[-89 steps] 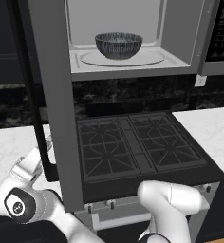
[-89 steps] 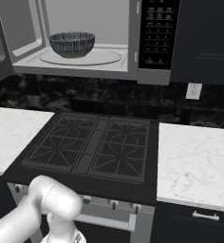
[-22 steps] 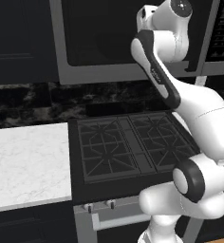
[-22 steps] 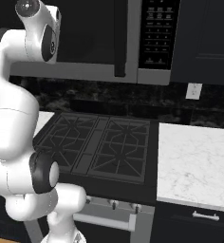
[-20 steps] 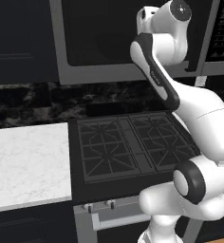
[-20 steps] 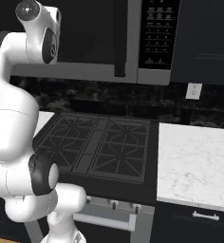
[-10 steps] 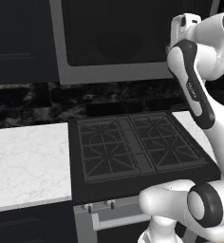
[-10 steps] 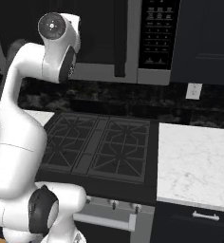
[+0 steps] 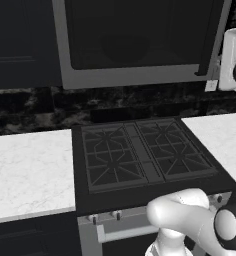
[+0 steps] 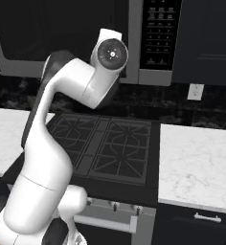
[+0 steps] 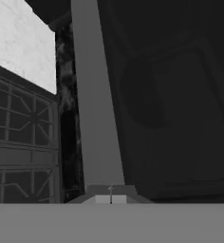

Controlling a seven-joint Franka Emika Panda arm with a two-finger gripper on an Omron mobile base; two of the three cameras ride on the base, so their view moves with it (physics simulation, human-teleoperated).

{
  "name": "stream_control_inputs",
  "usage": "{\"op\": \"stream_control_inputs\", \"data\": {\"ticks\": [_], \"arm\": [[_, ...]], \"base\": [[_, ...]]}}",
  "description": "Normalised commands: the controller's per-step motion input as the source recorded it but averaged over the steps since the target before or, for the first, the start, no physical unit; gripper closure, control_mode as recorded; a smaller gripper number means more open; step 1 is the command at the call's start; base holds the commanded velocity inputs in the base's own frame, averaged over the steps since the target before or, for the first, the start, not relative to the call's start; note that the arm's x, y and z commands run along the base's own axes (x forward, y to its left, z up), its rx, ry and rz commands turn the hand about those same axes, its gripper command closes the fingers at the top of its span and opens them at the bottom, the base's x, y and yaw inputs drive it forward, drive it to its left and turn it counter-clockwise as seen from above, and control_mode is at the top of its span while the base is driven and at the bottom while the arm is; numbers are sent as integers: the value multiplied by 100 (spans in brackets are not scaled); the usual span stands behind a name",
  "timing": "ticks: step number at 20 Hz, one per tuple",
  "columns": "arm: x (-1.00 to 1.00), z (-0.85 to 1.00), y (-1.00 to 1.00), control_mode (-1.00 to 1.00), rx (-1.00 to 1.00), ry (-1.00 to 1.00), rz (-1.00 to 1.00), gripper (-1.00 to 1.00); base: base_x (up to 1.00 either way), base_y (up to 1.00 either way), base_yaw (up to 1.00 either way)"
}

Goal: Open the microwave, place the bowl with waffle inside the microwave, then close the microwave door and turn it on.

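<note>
Jaws were closed tight, holding nothing, close before the shut microwave door (image 11: pixel 171 95). Behind its dark glass the bowl (image 9: pixel 124 48) showed faintly, above the gas stove (image 9: pixel 140 155) and white worktop (image 9: pixel 27 170).

White marble counter (image 9: pixel 30 170) flanks a black gas stove (image 9: pixel 140 160) on both sides.

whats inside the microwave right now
The microwave door is closed. Through its dark glass, a faint rounded bowl shape shows in the left base view. Whether the waffle is in it cannot be seen; the glass is too dark.
</note>
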Motion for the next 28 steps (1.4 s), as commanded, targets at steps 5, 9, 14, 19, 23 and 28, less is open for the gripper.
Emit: {"op": "stream_control_inputs", "data": {"ticks": [5, 9, 14, 19, 23, 28], "arm": [[0, -22, -87, -100, 3, -9, 14, 100], [36, -13, -51, -100, 1, -1, 2, 100], [67, -5, -41, -100, -6, 2, -7, 100], [19, 0, -62, -100, -9, -4, -12, 100], [21, -6, -42, -100, -8, -2, -6, 100], [29, -10, -28, -100, -7, -4, -6, 100]], "base": [[0, 0, 0], [0, 0, 0], [0, 0, 0], [0, 0, 0], [0, 0, 0], [0, 0, 0]]}}
